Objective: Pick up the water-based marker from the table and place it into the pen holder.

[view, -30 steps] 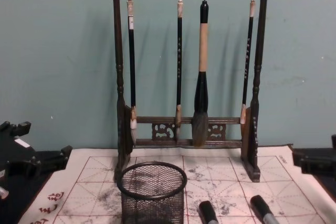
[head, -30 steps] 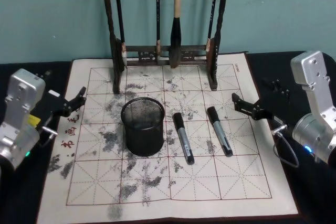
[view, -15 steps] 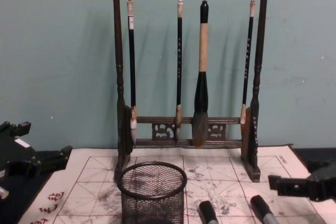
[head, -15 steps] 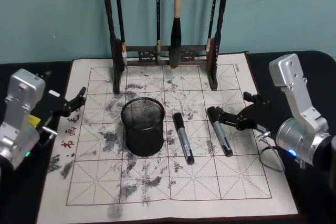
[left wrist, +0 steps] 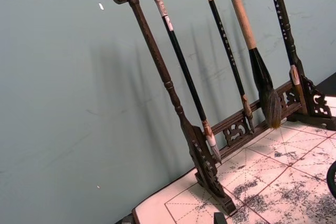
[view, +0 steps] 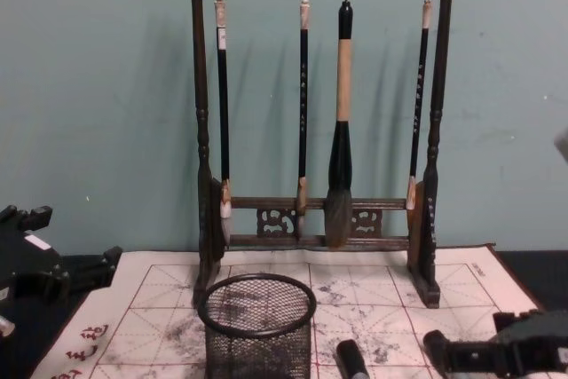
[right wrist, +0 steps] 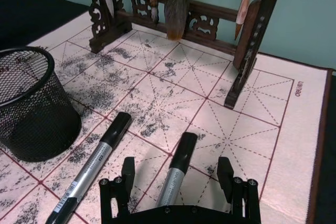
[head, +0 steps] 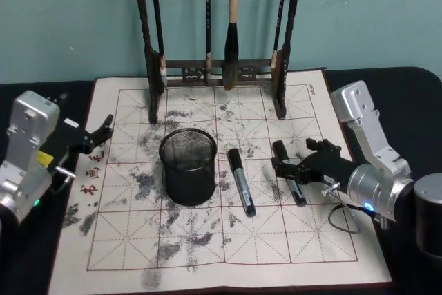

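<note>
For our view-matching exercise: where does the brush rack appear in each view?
Head view: brush rack at top centre, on the mat's far edge.
Left wrist view: standing against the teal wall.
Right wrist view: its base, beyond the markers.
Chest view: centre, full height.
Shared landmark: the thick pale-handled brush hanging on it.

I'm looking at a black table (head: 387, 84) with a pale felt mat (head: 207, 240) spread across it, ruled in red squares and blotched with ink. A wooden brush rack (head: 217, 72) stands at the mat's far edge and the pen holder (head: 188, 165) near its middle. Right of the holder lie a first marker (head: 241, 181) and a second marker (head: 280, 150), roughly parallel, apart.
</note>
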